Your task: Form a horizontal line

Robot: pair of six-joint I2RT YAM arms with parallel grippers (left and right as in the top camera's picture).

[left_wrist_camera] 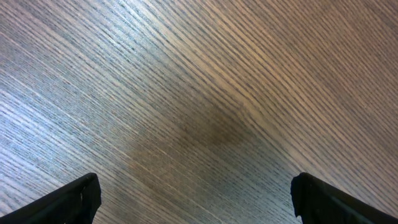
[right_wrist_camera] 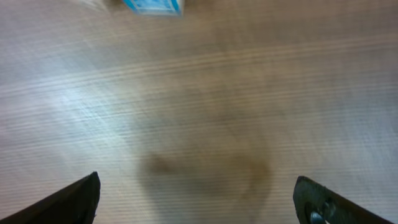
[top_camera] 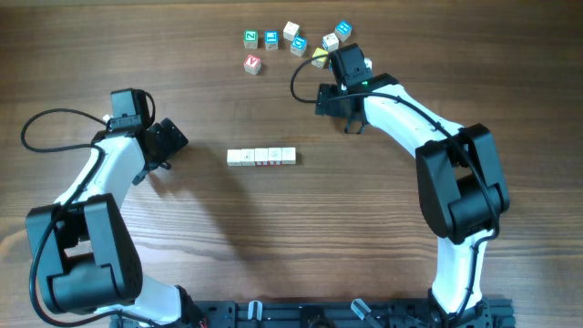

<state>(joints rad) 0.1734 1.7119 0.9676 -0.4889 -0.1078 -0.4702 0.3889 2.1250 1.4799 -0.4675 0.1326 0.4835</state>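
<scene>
- Finds the horizontal line (top_camera: 261, 157) near the middle of the table (top_camera: 364, 237), between the two arms and apart from both.
- Counts five pale cubes in that row, touching side to side, with faint red marks on the near sides.
- Records the left gripper (left_wrist_camera: 196, 198) spread wide, holding nothing, with only wood grain between the fingertips.
- Places that gripper, in the overhead view, to the left of the row and well apart from it.
- Records the right gripper (right_wrist_camera: 196, 198) likewise spread wide, holding nothing, with only blurred wood between the fingertips.
- Notes a blue cube (right_wrist_camera: 154, 6) at the top edge of the right wrist view, cut off by the frame and clear of the fingers.
- Locates the right wrist, from overhead, at the far side of the table, just beside a loose cluster of coloured cubes (top_camera: 298, 44).
- Notes one red-marked cube (top_camera: 252, 64) slightly apart at the near left of that cluster.
</scene>
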